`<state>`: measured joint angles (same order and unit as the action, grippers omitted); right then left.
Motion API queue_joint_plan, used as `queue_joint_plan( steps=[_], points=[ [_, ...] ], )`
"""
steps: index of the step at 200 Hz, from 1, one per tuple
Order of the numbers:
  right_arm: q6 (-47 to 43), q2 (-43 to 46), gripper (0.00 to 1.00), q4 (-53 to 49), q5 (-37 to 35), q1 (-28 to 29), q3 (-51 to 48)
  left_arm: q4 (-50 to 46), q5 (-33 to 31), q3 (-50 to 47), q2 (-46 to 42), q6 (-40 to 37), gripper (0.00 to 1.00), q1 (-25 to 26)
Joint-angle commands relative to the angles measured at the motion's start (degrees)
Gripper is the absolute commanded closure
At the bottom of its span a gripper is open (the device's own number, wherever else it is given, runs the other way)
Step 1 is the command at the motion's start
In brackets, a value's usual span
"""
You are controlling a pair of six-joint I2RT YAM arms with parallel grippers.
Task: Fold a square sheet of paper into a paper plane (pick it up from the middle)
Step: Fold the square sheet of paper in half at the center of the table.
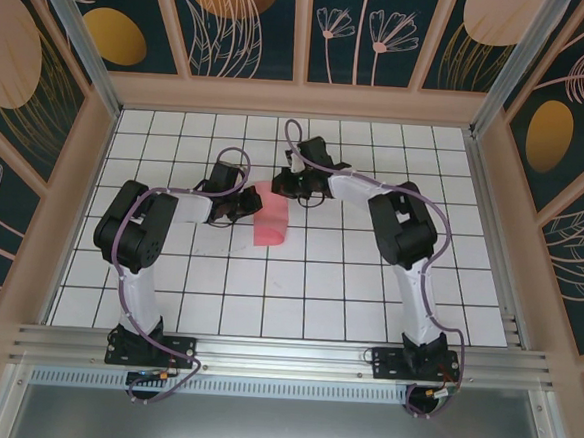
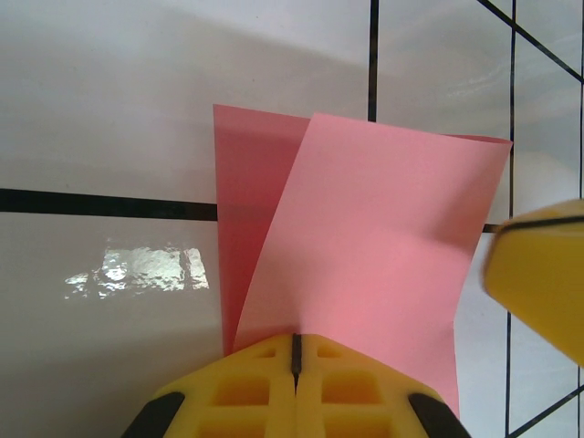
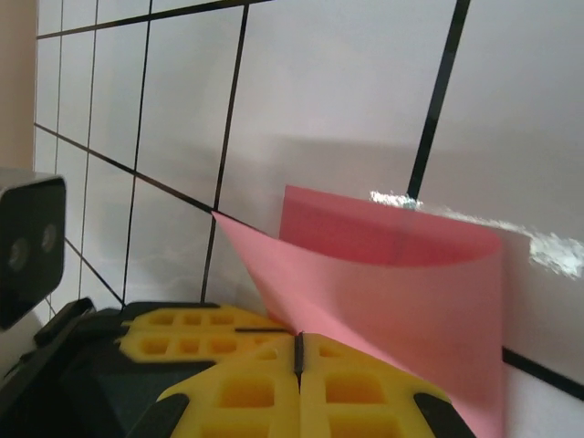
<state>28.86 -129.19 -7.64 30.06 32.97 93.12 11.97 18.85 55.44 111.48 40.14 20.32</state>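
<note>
thin pink square sheet of paper (image 1: 272, 223): folded over on itself, top layer bowed up off bottom layer, mid white gridded tabletop (image 1: 297, 290).

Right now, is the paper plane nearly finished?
Not nearly. Done: the paper is bent over onto itself. In hand: the left gripper and right gripper are both shut on its lifted edge, and the fold looks loose, not pressed flat. Left: creasing this fold, then probably every nose and wing fold; no pointed shape shows.
</note>
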Motion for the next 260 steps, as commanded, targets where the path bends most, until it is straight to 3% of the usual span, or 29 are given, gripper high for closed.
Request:
queue_joint_plan(
  steps=[1, 51, 101, 156, 217, 260],
  points=[
    [-0.4, -3.4, 1.00, -2.8, -0.4, -0.6, 3.2, -12.5, -6.2, -3.6, 4.8, -0.3, 0.97, 0.0],
    [0.0, -5.9, 1.00, -3.2, -3.0, -1.3, 3.6, -12.4, -6.3, -4.2, 4.8, -0.7, 0.97, 0.0],
    [0.5, -6.6, 1.00, -2.9, -6.4, -5.6, 3.7, -12.1, -6.6, -5.3, 4.9, -0.6, 0.97, 0.0],
    [0.2, -3.1, 1.00, -3.2, -5.1, -6.6, 6.0, -11.9, -6.6, -5.4, 5.0, -0.8, 0.98, 0.0],
    [-0.7, 12.0, 1.00, 4.9, 6.4, -3.2, -15.1, -11.1, -6.4, -5.6, 5.3, -0.5, 0.98, 0.0],
    [1.5, 11.9, 1.00, 5.6, 8.1, -0.2, -19.4, -10.3, -6.7, -6.2, 5.1, -0.2, 0.98, 0.0]
  ],
)
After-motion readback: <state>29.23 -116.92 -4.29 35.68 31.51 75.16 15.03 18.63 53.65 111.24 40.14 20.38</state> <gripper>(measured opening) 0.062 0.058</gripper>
